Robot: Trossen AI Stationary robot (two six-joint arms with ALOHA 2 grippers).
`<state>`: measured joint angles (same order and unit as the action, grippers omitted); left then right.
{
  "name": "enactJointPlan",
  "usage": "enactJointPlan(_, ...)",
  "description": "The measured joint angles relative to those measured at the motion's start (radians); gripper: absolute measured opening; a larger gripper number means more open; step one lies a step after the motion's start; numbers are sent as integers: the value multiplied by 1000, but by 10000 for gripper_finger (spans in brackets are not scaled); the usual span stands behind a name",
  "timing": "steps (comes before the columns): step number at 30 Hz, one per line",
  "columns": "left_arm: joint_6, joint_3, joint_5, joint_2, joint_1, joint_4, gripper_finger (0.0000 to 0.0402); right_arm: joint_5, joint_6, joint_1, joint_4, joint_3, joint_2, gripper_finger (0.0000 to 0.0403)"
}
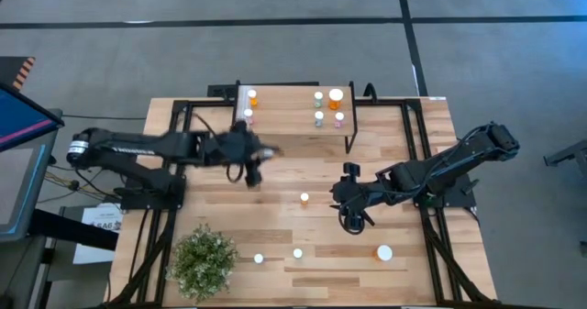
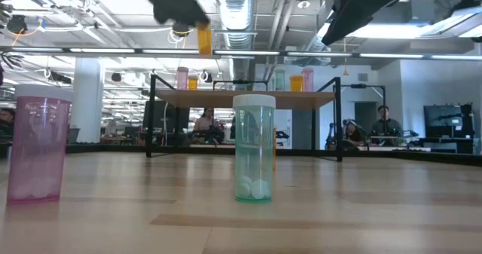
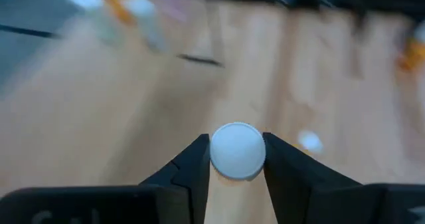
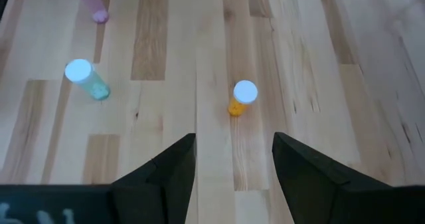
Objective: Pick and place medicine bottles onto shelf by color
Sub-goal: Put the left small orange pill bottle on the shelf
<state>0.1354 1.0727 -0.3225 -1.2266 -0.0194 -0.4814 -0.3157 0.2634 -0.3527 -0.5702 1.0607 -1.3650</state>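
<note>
No readable writing or labels on the bottles. Left gripper (image 3: 237, 159) clamped on a white-capped bottle (image 3: 237, 151), held up in the air over the table (image 1: 303, 171), just in front of the shelf (image 1: 293, 126); low view shows its body orange (image 2: 204, 39). Right gripper (image 4: 234, 161) partly open, holding nothing, above an orange bottle (image 4: 240, 98) standing mid-table. Shelf at table's far edge carries 6 bottles. Green bottle (image 2: 253, 147) and pink bottle (image 2: 38, 142) stand near table's front edge.
</note>
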Motion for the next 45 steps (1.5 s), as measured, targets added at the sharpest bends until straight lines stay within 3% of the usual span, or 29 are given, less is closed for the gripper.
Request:
enactJointPlan(3, -20, 106, -45, 0, 70, -65, 107, 0, -3, 0, 3, 0, 0, 219)
enactJointPlan(7, -48, 196, 11, -1, 200, -114, 107, 0, -3, 0, 3, 0, 0, 219)
enactJointPlan(13, -78, 216, 134, -3, 390, -85, 107, 0, -12, 6, 3, 0, 0, 219)
enactJointPlan(17, -106, 216, 163, -36, 473, -74, 107, 0, -18, 16, 6, 0, 0, 219)
enactJointPlan(22, -145, 216, 230, -118, 534, -25, 107, 0, -26, 28, 25, 0, 0, 219)
enactJointPlan(45, -175, 218, 260, -355, 654, 65, 107, 1, -28, 35, 33, 0, 0, 219)
